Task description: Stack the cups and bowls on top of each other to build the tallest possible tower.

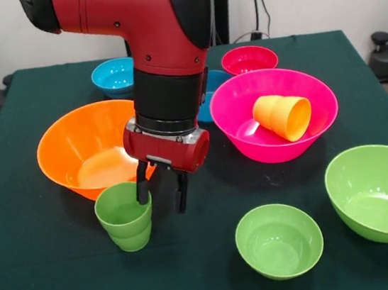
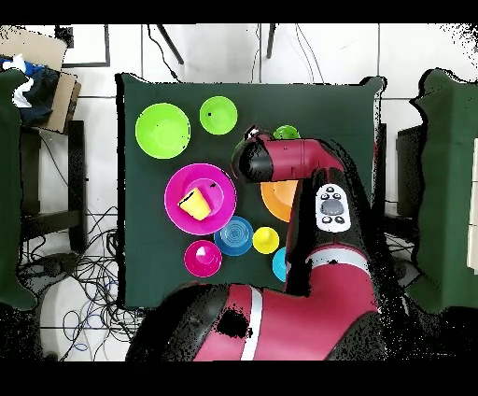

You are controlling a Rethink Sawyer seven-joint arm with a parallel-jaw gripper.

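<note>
A green cup (image 1: 125, 217) (image 2: 287, 133) stands upright on the table in front of the large orange bowl (image 1: 79, 142) (image 2: 277, 200). My gripper (image 1: 163, 203) hangs open right beside it. One finger (image 1: 142, 187) is at the cup's rim and the other stands outside the cup to its right. An orange-yellow cup (image 1: 284, 115) (image 2: 194, 203) lies on its side in the large hot pink bowl (image 1: 242, 103) (image 2: 220, 191). The yellow cup (image 2: 265, 240) shows only from overhead.
A large lime green bowl (image 1: 380, 192) (image 2: 162, 129) and a small one (image 1: 279, 239) (image 2: 217, 115) sit near the front edge. Behind are a light blue bowl (image 1: 113, 75), a red-pink bowl (image 1: 248, 59) (image 2: 203, 258) and a darker blue bowl (image 1: 213, 84) (image 2: 233, 235), partly behind the arm.
</note>
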